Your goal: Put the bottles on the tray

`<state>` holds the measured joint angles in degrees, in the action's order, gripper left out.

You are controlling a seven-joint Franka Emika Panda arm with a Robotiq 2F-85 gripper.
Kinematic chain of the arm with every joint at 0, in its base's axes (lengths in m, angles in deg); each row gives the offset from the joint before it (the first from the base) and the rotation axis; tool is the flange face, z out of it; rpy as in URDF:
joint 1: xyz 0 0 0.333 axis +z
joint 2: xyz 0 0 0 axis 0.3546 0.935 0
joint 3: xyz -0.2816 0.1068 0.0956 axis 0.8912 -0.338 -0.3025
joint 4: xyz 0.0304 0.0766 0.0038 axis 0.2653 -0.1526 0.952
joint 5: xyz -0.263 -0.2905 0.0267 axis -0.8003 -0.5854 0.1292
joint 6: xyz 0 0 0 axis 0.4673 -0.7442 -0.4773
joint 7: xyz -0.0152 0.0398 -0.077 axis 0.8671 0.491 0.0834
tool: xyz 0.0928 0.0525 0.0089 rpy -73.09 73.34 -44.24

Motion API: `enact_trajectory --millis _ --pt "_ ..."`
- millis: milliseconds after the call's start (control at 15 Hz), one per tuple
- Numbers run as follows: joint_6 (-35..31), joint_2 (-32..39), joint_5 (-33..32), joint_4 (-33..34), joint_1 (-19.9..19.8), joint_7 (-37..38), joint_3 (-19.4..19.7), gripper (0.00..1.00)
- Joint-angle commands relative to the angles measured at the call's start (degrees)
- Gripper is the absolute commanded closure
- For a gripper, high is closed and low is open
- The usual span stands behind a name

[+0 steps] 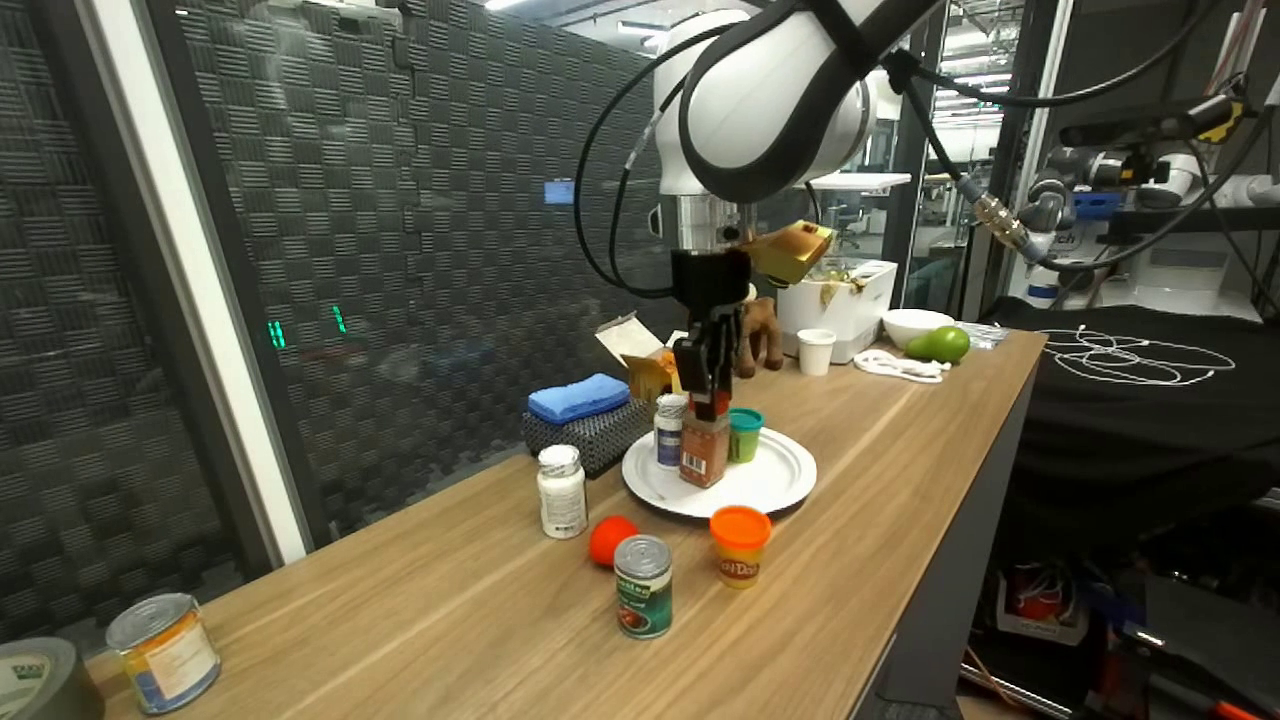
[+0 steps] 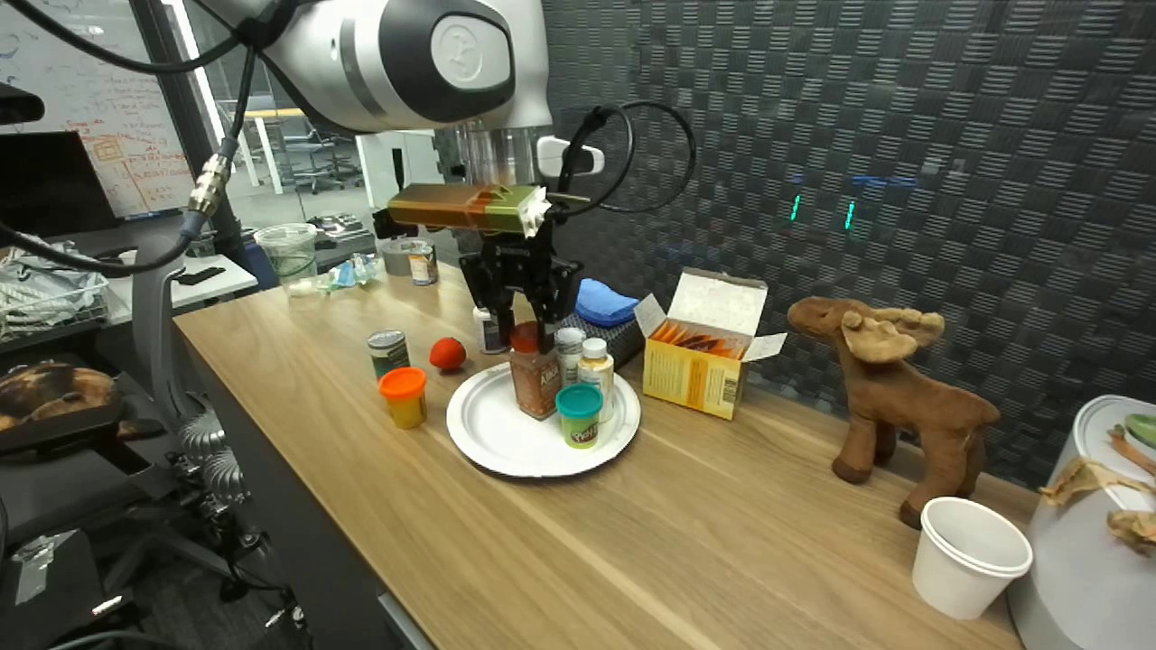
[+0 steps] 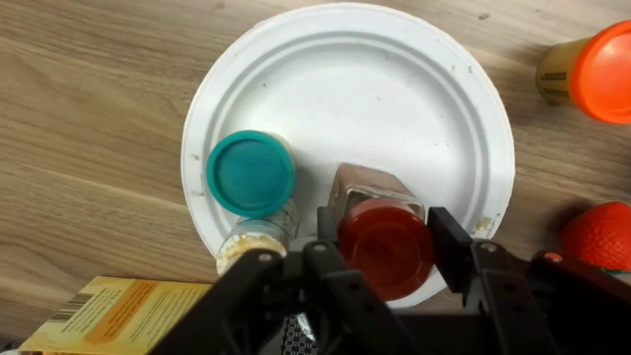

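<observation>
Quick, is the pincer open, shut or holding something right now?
Pincer: closed, holding the square-sided reddish-brown jar by its round red lid.

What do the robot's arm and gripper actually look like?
The arm has smooth, rounded white casings with dark bands, a round emblem and a shiny silver section. Black cables loop alongside. The gripper is black with two narrow fingers; a gold-and-amber block shows just above it.
</observation>
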<state>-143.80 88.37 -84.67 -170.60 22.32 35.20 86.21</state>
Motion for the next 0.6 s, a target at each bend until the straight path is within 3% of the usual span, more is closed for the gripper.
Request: enact_trajectory --millis 0,533 --pt "-0.63 0.55 -2.50 2.43 -0.09 0.78 0.66 0.76" --pt "0.77 0.67 -4.41 3.04 -0.65 -0.02 1.53 0.76"
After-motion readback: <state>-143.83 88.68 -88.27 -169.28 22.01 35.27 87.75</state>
